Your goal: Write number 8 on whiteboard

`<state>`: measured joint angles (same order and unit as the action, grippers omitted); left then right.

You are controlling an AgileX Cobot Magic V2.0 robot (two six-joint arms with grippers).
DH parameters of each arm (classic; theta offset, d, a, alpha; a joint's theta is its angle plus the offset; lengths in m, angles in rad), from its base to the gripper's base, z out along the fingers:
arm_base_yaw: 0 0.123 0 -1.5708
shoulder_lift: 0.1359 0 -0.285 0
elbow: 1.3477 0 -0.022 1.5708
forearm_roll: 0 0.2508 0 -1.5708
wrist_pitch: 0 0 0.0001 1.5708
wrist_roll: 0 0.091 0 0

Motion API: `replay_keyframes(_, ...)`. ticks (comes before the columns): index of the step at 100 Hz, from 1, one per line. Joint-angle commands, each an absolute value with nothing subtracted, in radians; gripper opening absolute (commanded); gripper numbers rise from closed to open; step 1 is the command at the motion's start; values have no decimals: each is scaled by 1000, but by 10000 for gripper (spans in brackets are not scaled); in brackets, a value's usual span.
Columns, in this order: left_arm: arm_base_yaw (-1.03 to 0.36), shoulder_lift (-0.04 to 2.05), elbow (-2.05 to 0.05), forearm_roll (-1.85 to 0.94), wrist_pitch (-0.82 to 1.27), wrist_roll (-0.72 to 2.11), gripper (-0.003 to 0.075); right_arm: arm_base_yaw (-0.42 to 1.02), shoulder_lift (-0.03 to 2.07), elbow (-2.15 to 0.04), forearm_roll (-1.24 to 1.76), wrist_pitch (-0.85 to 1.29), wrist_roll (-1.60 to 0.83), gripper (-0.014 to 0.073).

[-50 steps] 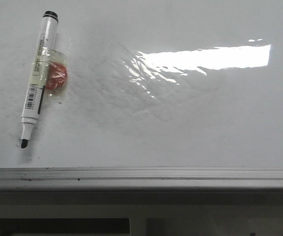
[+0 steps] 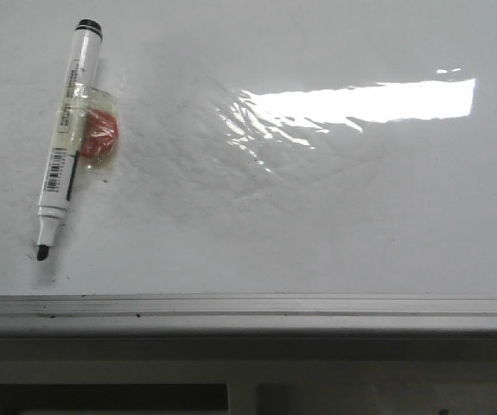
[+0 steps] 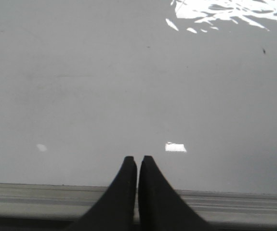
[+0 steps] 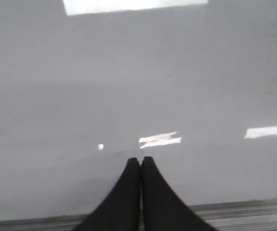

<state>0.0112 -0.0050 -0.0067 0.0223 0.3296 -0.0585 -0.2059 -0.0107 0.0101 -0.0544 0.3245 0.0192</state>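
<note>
The whiteboard [image 2: 317, 216] is a large glossy white board with faint grey smudges and a wrinkled film. No number 8 shows on it. A white marker pen [image 2: 66, 143] with a bare black tip lies at the board's left, tip toward the near frame edge, with a red round piece [image 2: 99, 134] taped to it. Neither gripper shows in the front view. My left gripper [image 3: 138, 159] is shut and empty above the board's near edge. My right gripper [image 4: 140, 160] is shut and empty, also above the near edge. The pen is out of both wrist views.
The grey metal frame edge [image 2: 248, 311] runs along the board's near side and shows in the left wrist view [image 3: 42, 199] and the right wrist view [image 4: 254, 211]. A bright light reflection [image 2: 360, 102] lies on the wrinkled film at the right.
</note>
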Motion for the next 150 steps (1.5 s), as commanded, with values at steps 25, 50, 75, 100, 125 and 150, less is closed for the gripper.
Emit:
replay_keyframes(25,8,-31,33,0,205,-70,-20,-212,-32,23,-54,303,9,-64)
replay_keyframes(50,8,-31,33,8,188,-70,-20,-212,-32,23,-54,278,9,-64)
replay_keyframes(75,8,-31,33,17,188,-70,-20,-212,-32,23,-52,183,9,-64)
replay_keyframes(100,8,-31,33,17,186,-70,-20,-212,-32,23,85,96,25,-64)
replay_keyframes(125,8,-31,33,17,176,-70,-20,-212,-32,23,85,114,25,-63)
replay_keyframes(150,8,-31,33,17,170,-70,-20,-212,-32,23,89,118,25,-63)
